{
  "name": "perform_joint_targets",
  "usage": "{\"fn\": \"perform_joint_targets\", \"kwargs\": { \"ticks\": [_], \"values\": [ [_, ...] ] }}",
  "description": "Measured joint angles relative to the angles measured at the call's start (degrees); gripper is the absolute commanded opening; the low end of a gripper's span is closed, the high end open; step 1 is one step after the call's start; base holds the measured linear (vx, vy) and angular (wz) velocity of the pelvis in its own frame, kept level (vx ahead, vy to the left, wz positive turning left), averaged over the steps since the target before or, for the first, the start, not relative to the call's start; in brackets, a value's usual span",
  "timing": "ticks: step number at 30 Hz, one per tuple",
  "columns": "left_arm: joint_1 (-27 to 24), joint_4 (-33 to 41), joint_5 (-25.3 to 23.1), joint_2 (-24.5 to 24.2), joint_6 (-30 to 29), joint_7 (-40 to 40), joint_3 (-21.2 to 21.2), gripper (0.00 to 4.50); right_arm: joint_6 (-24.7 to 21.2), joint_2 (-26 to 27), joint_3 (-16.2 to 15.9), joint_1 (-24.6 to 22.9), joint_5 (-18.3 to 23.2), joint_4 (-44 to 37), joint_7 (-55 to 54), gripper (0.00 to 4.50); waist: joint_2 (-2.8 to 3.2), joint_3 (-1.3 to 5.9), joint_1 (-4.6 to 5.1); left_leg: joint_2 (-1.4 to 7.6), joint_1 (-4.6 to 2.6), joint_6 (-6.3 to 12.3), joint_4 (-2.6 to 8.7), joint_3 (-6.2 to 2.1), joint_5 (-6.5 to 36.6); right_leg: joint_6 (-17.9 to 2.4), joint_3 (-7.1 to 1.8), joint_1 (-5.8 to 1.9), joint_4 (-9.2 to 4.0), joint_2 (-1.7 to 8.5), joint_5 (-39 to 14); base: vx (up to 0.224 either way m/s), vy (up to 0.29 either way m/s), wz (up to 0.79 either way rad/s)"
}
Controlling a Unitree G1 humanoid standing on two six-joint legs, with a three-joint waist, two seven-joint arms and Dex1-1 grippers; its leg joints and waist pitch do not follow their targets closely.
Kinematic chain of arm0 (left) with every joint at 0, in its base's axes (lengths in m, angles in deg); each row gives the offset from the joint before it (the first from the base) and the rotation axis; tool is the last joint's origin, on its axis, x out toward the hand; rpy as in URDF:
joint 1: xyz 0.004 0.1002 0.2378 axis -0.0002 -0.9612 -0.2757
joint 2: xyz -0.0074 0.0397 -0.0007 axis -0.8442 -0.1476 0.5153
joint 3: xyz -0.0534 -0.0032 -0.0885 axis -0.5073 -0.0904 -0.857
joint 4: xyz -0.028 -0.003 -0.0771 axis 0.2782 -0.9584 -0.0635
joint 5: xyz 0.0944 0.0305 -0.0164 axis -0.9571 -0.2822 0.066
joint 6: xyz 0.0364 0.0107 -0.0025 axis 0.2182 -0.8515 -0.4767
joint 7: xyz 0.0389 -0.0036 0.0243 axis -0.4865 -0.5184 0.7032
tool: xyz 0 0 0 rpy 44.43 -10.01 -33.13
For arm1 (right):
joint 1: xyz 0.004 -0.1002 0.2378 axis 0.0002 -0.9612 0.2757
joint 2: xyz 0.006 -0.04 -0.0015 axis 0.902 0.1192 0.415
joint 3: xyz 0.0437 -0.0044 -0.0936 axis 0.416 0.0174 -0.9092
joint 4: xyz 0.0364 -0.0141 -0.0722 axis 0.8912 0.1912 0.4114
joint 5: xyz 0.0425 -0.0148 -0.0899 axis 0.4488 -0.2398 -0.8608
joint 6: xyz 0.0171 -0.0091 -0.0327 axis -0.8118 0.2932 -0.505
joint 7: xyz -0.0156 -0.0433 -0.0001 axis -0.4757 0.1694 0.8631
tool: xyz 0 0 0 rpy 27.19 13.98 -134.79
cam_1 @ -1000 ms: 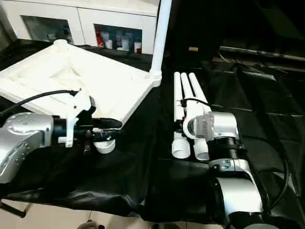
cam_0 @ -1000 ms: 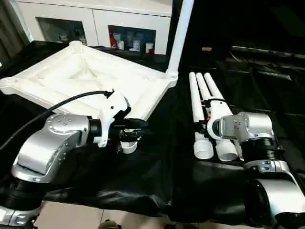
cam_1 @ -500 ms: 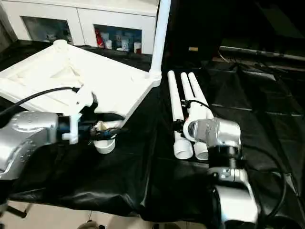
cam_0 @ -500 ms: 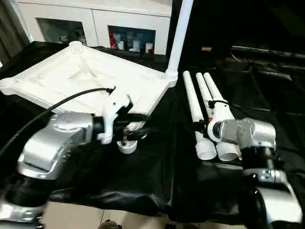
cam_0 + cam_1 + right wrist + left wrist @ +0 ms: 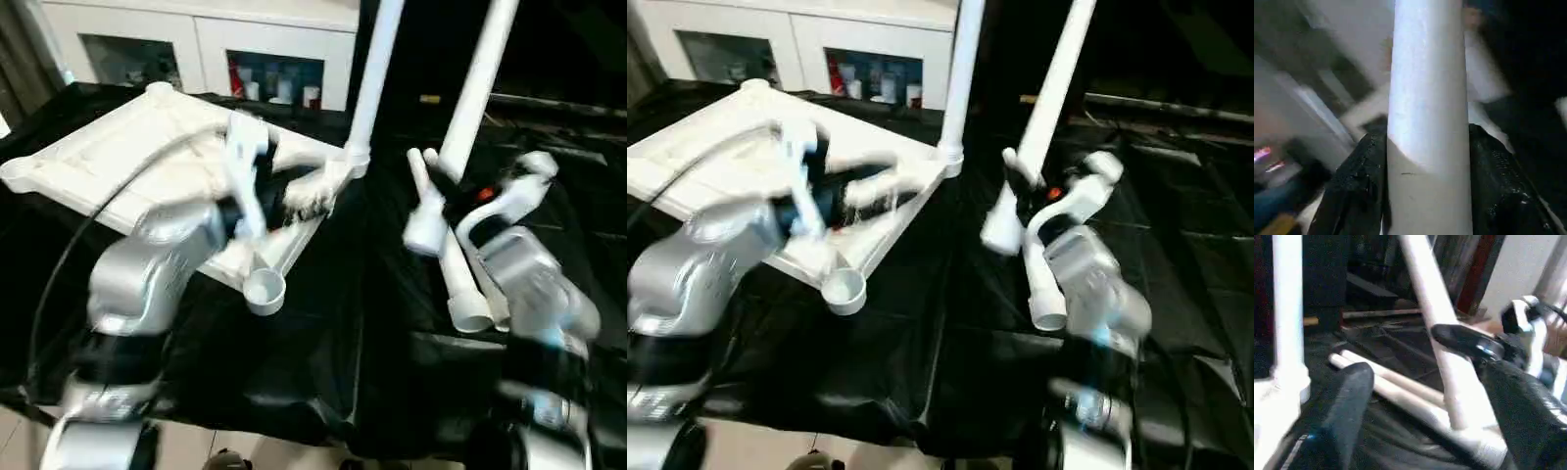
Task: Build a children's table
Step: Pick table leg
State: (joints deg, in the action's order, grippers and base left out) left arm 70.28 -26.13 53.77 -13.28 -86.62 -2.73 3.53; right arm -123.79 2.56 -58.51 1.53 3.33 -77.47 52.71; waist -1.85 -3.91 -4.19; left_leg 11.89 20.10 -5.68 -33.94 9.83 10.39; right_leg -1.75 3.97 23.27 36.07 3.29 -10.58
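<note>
Black cloth (image 5: 323,362): covers the work surface, creased, hanging over the near edge. White cabinet (image 5: 206,39): stands behind the surface, with open compartments. Small containers (image 5: 279,90), red and white among them: stand grouped in one compartment. Pale floor (image 5: 196,452): visible below the cloth's edge.

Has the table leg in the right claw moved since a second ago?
Yes. The leg in the right claw has risen off the two lying legs, now tilted almost upright beside the socketed leg.
</note>
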Motion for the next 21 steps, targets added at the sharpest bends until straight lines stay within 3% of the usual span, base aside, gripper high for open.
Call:
{"fn": "perform_joint_targets", "kwargs": {
  "ticks": [4, 10, 17, 21],
  "values": [
    [4.2, -3.5, 6.0, 4.0, -4.1, 2.5, -4.1, 4.50, -1.0, -1.5, -4.5, -2.7, 4.1, -4.0, 6.9, 1.86, 0.00, 0.00, -0.49, 0.00, 0.06, 0.04, -0.01, -0.02, 0.0, 0.1, 0.00, 0.00, -0.05, 0.00, -0.1, 0.000, 0.000, 0.00],
    [7.7, -6.5, 9.6, 7.2, -5.5, 4.9, -6.8, 4.50, -3.1, -5.2, -11.4, -5.3, 5.1, -6.5, 13.6, 1.86, -0.01, 0.00, -1.18, -0.02, 0.23, 0.11, -0.01, -0.05, 0.0, 0.2, 0.04, -0.02, -0.15, 0.00, -0.1, 0.000, 0.000, 0.00],
    [7.5, -5.9, 12.0, 10.1, -8.1, 7.5, -7.0, 4.50, -1.1, -8.0, -18.3, -7.3, 0.7, -6.5, 15.0, 1.86, -0.04, 0.01, -1.38, -0.03, 0.36, 0.24, -0.03, -0.08, 0.0, 0.1, 0.04, -0.02, -0.28, 0.01, 0.0, 0.000, 0.000, 0.00],
    [5.7, -5.7, 10.9, 11.1, -8.2, 10.2, -5.8, 4.50, 1.6, -9.8, -23.4, -7.3, -4.0, -6.4, 14.7, 1.86, -0.08, -0.02, -1.36, -0.03, 0.38, 0.25, -0.04, -0.09, 0.1, 0.3, 0.05, -0.01, -0.29, 0.01, -0.1, 0.000, 0.000, 0.00]
  ]
}}
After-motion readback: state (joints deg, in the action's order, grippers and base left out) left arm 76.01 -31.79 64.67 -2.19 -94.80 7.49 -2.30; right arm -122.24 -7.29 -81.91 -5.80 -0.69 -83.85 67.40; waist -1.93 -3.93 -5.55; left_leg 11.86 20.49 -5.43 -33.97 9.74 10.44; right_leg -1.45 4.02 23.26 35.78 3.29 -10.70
